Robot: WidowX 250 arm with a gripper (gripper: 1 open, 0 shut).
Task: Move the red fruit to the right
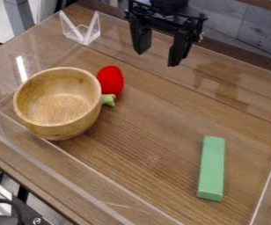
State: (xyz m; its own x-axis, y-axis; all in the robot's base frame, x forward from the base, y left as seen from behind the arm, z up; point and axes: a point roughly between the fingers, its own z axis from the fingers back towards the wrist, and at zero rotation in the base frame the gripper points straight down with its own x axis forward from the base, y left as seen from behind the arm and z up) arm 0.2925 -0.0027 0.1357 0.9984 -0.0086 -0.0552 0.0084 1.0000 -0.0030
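The red fruit (pixel 111 80) is a small matte red oval with a pale green stem end, lying on the wooden table right beside the wooden bowl (pixel 58 102), touching or nearly touching its right rim. My gripper (pixel 159 51) hangs above and to the right of the fruit, pointing down. Its two black fingers stand wide apart with nothing between them, and they are clear of the fruit.
A long flat green block (pixel 212 167) lies at the front right. A low clear plastic wall (pixel 79 29) rings the table surface, with a corner piece at the back left. Bare wood lies between the fruit and the green block.
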